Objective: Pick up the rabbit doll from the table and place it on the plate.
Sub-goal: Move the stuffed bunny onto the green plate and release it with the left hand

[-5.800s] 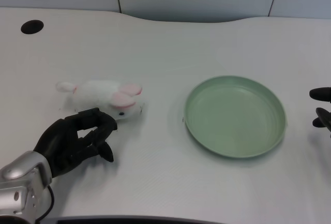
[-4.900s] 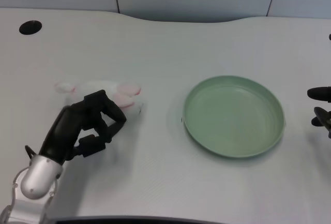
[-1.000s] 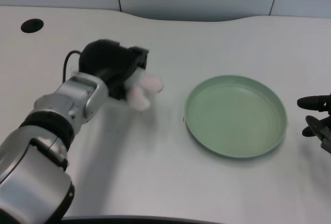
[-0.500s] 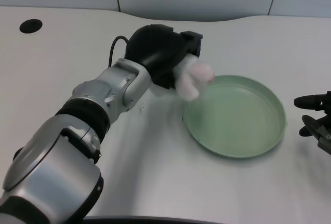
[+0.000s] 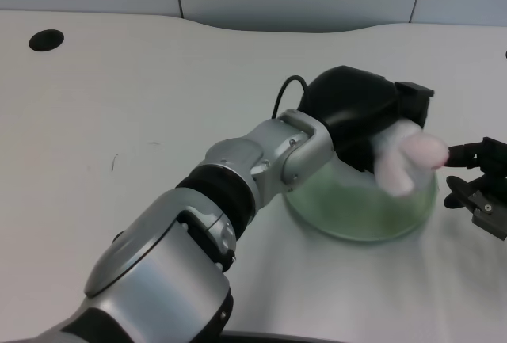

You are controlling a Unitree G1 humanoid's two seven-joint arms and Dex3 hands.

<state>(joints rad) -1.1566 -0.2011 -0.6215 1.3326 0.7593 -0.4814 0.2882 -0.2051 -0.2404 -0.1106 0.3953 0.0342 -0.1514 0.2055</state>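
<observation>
Left hand (image 5: 360, 113): fingers clamped round the rabbit doll (image 5: 404, 157), up over the plate (image 5: 360, 220).
Rabbit doll: white and pink, blurred, poking out rightwards.
Plate: pale green, mostly hidden.

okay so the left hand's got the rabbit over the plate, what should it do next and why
Probably lower a little and let go. The left hand holds the rabbit doll above the green plate, near its right side, so release should land it on the plate.

Left hand (image 5: 360, 113) gripping white-and-pink rabbit (image 5: 404, 155) above green plate (image 5: 356, 220), silver forearm stretched across white table (image 5: 142, 97), dark hole (image 5: 45, 40) far left, right hand (image 5: 478, 184) beside plate
</observation>
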